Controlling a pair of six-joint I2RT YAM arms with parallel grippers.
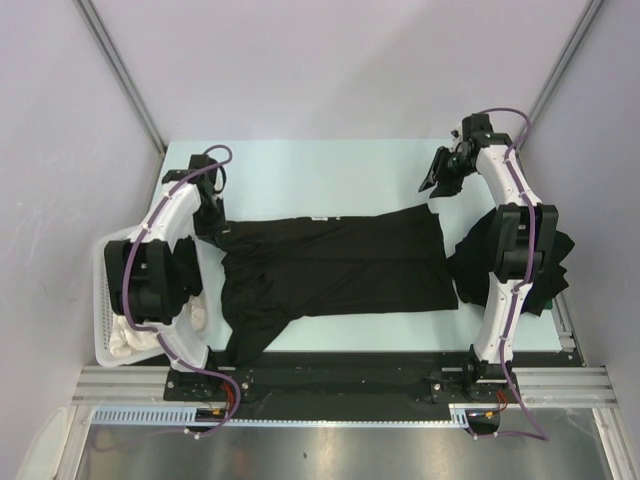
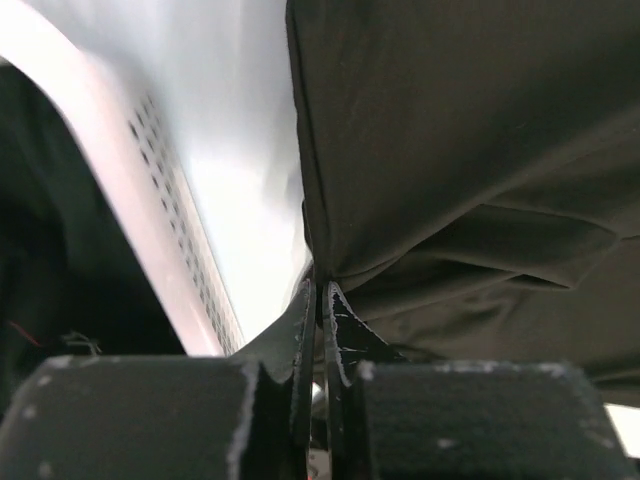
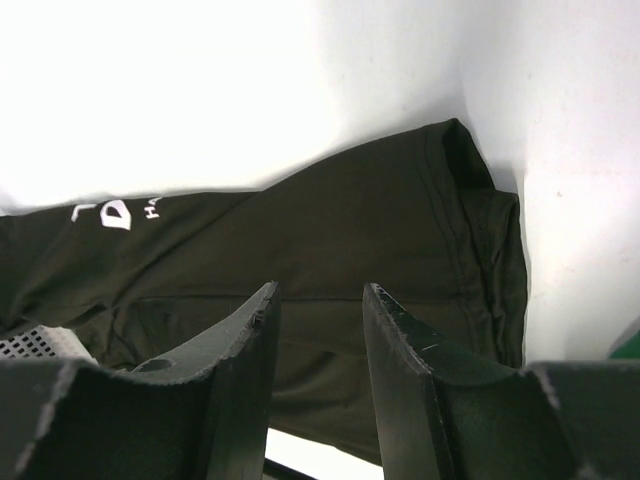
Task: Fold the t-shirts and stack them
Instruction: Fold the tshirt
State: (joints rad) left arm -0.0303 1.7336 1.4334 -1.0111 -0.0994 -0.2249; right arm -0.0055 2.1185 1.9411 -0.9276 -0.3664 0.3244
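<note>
Left gripper [image 2: 320,292] pinches the shirt [image 1: 340,265] near the left edge; right gripper [image 3: 320,290] hangs parted, empty, over the far-right corner.

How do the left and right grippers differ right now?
The left gripper is shut, pinching the edge of the spread t-shirt; the right gripper is open and holds nothing. The left gripper is raised at the shirt's left end; the right gripper hovers by its far-right corner. Both have dark fingers.

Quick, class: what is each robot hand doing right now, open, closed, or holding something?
Left hand: closed, pinching the edge of the black t-shirt.
Right hand: open, holding nothing.
</note>
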